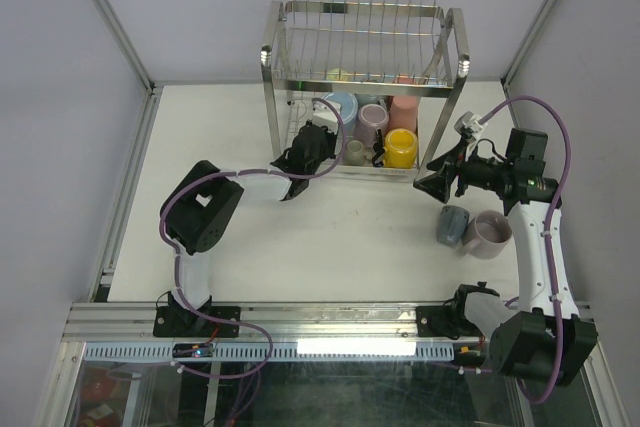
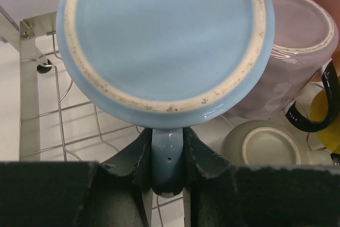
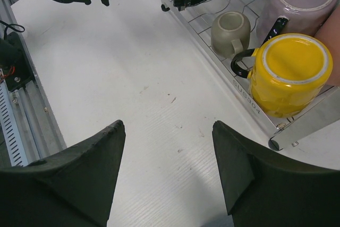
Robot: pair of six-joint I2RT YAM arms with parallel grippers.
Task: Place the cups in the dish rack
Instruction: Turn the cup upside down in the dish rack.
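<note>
My left gripper [image 2: 167,155] is nearly closed, pinching the handle of the light blue mug [image 2: 164,35], which is upside down in the lower tier of the dish rack [image 1: 268,59]; I judge it best to lower it level onto bare wire left of the mauve mug [image 2: 297,73] before releasing, so it cannot tip onto its neighbours; that tier also holds a small beige mug [image 2: 268,147], a yellow mug [image 3: 289,70] and a pink mug [image 1: 404,112]; my right gripper [image 3: 167,128] hangs wide open and empty above the table [image 1: 300,237]; a grey-blue mug [image 1: 452,224] and a second mauve mug [image 1: 487,234] wait there.

The right gripper [image 3: 167,127] hangs at three o'clock, jaws apart; an upturned yellow mug [image 3: 291,73] sits in the dish rack [image 3: 305,126] at two o'clock.
</note>
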